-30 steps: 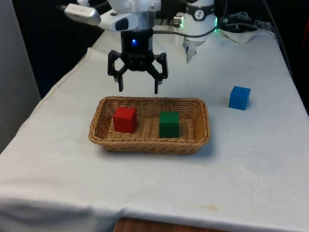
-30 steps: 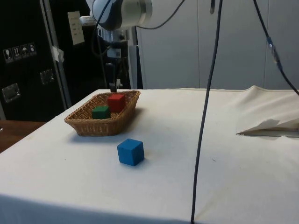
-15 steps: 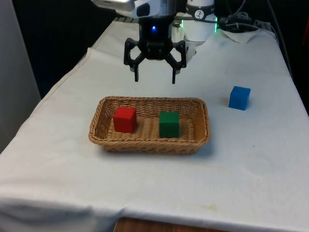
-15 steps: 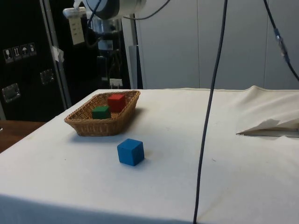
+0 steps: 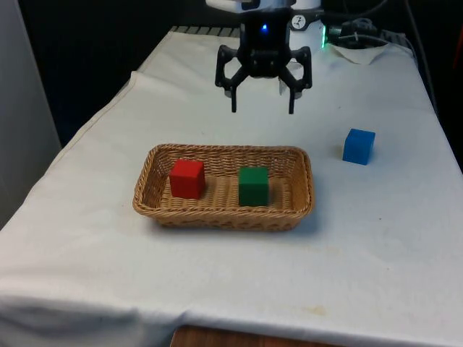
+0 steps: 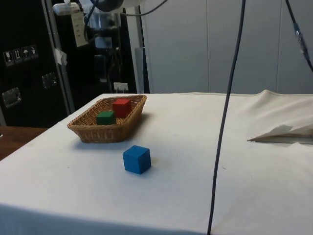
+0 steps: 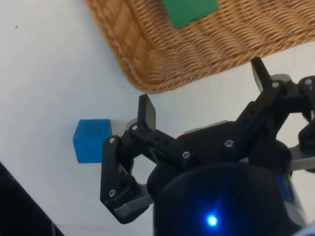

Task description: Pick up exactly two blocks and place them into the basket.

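A red block (image 5: 187, 178) and a green block (image 5: 253, 186) lie inside the wicker basket (image 5: 296, 189) in the middle of the table. The same basket (image 6: 88, 131) holds the red block (image 6: 122, 106) and green block (image 6: 105, 117) in the side view. A blue block (image 5: 359, 146) rests on the cloth towards the front view's right, apart from the basket. My gripper (image 5: 262, 110) hangs open and empty, high above the basket. In the wrist view the gripper (image 7: 202, 92) has nothing between its fingers, with the basket's corner (image 7: 147, 59), green block (image 7: 189, 11) and blue block (image 7: 91, 140) below.
Crumpled white cloth or paper (image 6: 283, 132) lies near the table's far end in the side view. Dark cables (image 6: 225, 117) hang down across the side view.
My gripper has risen from just above the basket's far rim and moved towards the front view's right and slightly nearer the front camera, staying open. The blocks and basket have not moved.
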Motion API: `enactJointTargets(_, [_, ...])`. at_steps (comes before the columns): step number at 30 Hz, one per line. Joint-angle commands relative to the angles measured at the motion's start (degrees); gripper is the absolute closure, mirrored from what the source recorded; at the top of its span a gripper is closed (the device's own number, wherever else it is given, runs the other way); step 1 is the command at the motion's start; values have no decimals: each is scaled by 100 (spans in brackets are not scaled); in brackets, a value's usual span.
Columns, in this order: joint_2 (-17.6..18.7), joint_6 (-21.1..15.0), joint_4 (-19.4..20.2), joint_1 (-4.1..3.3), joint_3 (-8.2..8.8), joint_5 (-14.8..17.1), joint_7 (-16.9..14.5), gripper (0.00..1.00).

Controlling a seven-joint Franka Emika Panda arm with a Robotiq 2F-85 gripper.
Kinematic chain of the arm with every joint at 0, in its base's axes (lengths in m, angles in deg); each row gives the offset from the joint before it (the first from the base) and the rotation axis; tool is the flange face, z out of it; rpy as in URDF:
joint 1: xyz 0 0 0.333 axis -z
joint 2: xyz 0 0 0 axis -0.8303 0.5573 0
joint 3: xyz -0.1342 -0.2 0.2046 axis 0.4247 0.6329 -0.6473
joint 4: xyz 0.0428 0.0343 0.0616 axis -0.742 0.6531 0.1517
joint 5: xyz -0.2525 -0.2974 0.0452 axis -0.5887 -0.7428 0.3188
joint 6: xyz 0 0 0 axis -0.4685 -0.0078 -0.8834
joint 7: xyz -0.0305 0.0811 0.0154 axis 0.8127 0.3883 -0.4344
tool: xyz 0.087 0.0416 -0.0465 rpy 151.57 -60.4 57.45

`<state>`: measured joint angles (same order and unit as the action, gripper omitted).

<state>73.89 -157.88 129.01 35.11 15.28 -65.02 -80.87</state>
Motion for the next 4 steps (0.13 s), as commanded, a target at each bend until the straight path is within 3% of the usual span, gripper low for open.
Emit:
enactJointTargets(1, [-74,-52,92,-63,29,-63,69,0])
enactJointTargets(3, [-160,-126,212,-74,0,-63,69,0])
enactJointTargets(4, [-97,-17,115,-23,-29,0,11,0])
